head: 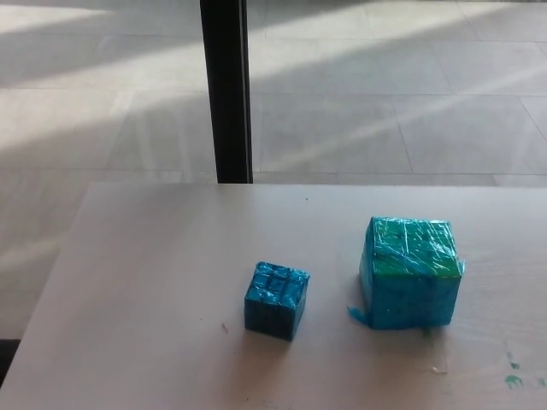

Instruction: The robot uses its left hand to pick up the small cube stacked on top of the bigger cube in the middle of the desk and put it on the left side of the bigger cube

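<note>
The small blue cube (276, 300) rests on the pale desk (154, 290), wrapped in shiny blue tape. To its right, with a gap between them, stands the bigger cube (410, 272), blue on its sides and greenish on top. Nothing lies on top of the bigger cube. Neither of my hands shows in the head view.
A black vertical post (226, 90) rises behind the desk's far edge. Beyond it lies a tiled floor (385, 94) with bands of sunlight. A few green paint marks (513, 376) dot the desk at the lower right. The desk's left edge runs diagonally toward the lower left corner.
</note>
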You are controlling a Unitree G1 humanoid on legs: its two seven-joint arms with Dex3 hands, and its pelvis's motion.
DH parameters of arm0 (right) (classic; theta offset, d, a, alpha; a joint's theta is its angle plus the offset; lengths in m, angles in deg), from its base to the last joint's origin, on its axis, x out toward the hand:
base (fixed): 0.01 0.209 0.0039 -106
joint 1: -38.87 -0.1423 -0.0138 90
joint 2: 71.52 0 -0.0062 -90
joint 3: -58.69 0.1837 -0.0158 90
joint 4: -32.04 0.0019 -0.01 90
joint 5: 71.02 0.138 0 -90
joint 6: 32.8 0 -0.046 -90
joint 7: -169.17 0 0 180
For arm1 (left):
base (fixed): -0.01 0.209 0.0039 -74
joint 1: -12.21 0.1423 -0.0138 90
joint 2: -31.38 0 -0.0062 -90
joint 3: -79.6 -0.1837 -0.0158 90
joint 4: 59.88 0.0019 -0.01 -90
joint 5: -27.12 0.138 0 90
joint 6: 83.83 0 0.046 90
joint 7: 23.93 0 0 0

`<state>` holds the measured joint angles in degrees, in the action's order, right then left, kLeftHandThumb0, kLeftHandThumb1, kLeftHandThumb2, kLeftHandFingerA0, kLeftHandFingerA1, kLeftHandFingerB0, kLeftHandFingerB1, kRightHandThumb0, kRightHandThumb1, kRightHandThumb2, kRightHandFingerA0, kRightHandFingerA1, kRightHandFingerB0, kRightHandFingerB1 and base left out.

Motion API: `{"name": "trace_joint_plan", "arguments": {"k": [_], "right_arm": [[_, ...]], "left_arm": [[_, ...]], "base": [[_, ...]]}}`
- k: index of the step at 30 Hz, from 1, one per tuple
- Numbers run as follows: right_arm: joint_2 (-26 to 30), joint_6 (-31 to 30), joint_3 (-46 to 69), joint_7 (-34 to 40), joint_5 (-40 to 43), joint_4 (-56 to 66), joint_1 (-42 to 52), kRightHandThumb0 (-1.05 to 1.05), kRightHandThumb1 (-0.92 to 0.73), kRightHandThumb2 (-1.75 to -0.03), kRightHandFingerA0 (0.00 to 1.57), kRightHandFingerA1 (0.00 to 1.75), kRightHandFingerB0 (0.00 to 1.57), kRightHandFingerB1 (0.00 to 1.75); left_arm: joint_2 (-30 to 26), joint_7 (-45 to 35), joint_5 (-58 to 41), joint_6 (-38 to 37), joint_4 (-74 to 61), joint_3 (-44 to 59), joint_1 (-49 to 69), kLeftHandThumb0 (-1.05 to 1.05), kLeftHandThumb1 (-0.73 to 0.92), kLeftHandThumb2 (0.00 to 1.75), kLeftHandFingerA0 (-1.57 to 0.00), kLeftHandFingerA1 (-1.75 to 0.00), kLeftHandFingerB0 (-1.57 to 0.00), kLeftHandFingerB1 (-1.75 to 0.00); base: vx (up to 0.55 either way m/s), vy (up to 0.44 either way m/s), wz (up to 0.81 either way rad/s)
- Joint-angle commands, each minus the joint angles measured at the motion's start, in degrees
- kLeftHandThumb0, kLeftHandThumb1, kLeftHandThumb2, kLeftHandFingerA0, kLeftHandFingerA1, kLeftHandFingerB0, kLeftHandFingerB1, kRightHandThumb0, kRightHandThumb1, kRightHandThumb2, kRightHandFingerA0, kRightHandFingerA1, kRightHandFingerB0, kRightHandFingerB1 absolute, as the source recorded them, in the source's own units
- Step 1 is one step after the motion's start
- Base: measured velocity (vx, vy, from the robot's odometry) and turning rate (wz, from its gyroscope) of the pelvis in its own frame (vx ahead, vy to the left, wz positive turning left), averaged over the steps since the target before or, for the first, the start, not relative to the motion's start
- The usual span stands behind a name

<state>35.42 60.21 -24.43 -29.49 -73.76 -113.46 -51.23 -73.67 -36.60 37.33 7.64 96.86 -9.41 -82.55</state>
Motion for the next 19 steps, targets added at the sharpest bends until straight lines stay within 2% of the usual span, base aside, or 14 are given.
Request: {"name": "trace_joint_plan", "arguments": {"k": [1, 2, 3, 5, 7, 8, 9, 10, 11, 12, 13, 14, 15, 19], "right_arm": [[-0.2, -2.1, -0.3, 0.6, -0.1, 0.3, -1.3, -0.38, -0.64, -0.59, 0.61, 0.56, 0.41, 0.34], [-0.2, -1.6, -0.5, 0.5, -0.2, 0.1, -1.5, -0.37, -0.65, -0.59, 0.61, 0.56, 0.41, 0.33], [-0.1, -0.8, -0.5, 0.3, -0.2, -1.0, -1.7, -0.43, -0.52, -0.83, 0.53, 0.61, 0.32, 0.47], [0.0, 0.3, -0.6, 0.0, -0.2, -1.8, -1.7, -0.37, -0.66, -0.59, 0.59, 0.50, 0.39, 0.33], [0.0, 0.2, -0.6, 0.0, -0.1, -0.8, -0.9, -0.40, -0.66, -0.60, 0.58, 0.53, 0.39, 0.33], [-0.1, -1.0, -0.3, 0.1, 0.3, 1.8, 0.5, -0.39, -0.66, -0.59, 0.58, 0.53, 0.40, 0.33], [-0.2, -1.7, -0.1, 0.2, 0.6, 2.9, 0.9, -0.39, -0.66, -0.59, 0.58, 0.53, 0.40, 0.33], [-0.5, -1.5, -0.1, 0.5, 0.6, 3.5, 1.5, -0.40, -0.65, -0.60, 0.58, 0.55, 0.40, 0.34], [-0.5, -0.1, -0.1, 0.4, 0.4, 1.0, 0.7, -0.44, -0.51, -0.84, 0.54, 0.63, 0.33, 0.48], [-0.5, 0.1, -0.2, 0.4, 0.3, 0.4, 0.4, -0.44, -0.51, -0.84, 0.54, 0.63, 0.33, 0.48], [-0.7, -0.5, -0.2, 0.5, 0.3, 0.7, 0.3, -0.38, -0.65, -0.58, 0.61, 0.55, 0.40, 0.34], [-0.7, -1.0, -0.2, 0.6, 0.3, 0.8, 0.3, -0.38, -0.64, -0.59, 0.63, 0.58, 0.40, 0.34], [-0.7, -1.2, -0.1, 0.7, 0.3, 0.8, 0.3, -0.38, -0.65, -0.59, 0.61, 0.57, 0.40, 0.34], [-0.7, -2.0, -0.1, 0.8, 0.3, 3.7, 1.7, -0.38, -0.65, -0.59, 0.61, 0.55, 0.40, 0.34]], "left_arm": [[-1.5, 0.1, -0.7, 0.2, 0.3, 0.6, -0.6, -0.62, 0.73, 0.61, -0.17, -0.60, -0.04, -0.36], [-1.5, 0.1, -0.6, 0.5, 0.0, 0.5, -0.8, -0.65, 0.54, 0.92, -0.17, -0.61, -0.01, -0.37], [-1.5, 0.8, -0.1, 0.0, 0.0, 0.0, -0.7, -0.62, 0.73, 0.63, -0.20, -0.60, -0.07, -0.32], [-1.6, 1.0, 0.4, -0.1, 0.1, -0.5, -0.6, -0.63, 0.74, 0.64, -0.16, -0.60, -0.06, -0.33], [-1.6, 0.8, 0.3, 0.1, 0.3, -0.7, -0.6, -0.62, 0.74, 0.63, -0.12, -0.58, -0.05, -0.31], [-1.6, 0.3, -0.1, 0.5, 0.6, -0.4, -0.6, -0.37, 0.56, 1.09, -0.01, -0.53, 0.00, -0.52], [-1.6, 0.0, -0.4, 0.7, 0.6, -0.2, -0.7, -0.37, 0.56, 1.09, -0.01, -0.53, 0.00, -0.52], [-1.8, -0.8, -1.6, 0.9, 0.6, 0.9, -0.7, -0.60, 0.74, 0.63, -0.08, -0.56, -0.06, -0.32], [-2.0, -0.3, -0.6, 0.2, -0.3, 0.1, 0.1, -0.37, 0.55, 1.08, -0.01, -0.54, 0.00, -0.53], [-1.9, 0.0, -1.0, 0.3, -0.3, 0.4, 0.1, -0.37, 0.55, 1.08, -0.01, -0.54, 0.00, -0.53], [-1.9, -0.1, -0.6, -0.5, 0.0, 0.1, 0.1, -0.37, 0.55, 1.08, -0.01, -0.54, 0.00, -0.52], [-1.9, -0.3, -0.7, -0.7, 0.3, 0.2, 0.1, -0.37, 0.55, 1.08, -0.01, -0.54, 0.00, -0.53], [-1.9, -0.9, -1.2, -0.6, 0.7, 0.6, -0.2, -0.62, 0.72, 0.62, -0.07, -0.58, -0.05, -0.33], [-2.0, -1.9, -1.5, 1.0, 1.2, 1.0, -1.0, -0.61, 0.73, 0.63, -0.04, -0.57, -0.06, -0.31]], "base": [[0.00, 0.000, 0.00], [0.00, 0.000, 0.00], [0.00, 0.000, 0.00], [0.00, 0.000, 0.00], [0.00, 0.000, 0.00], [0.00, 0.000, 0.00], [0.00, 0.000, 0.00], [0.00, 0.000, 0.00], [0.00, 0.000, 0.00], [0.00, 0.000, 0.00], [0.00, 0.000, 0.00], [0.00, 0.000, 0.00], [0.00, 0.000, 0.00], [0.00, 0.000, 0.00]]}}
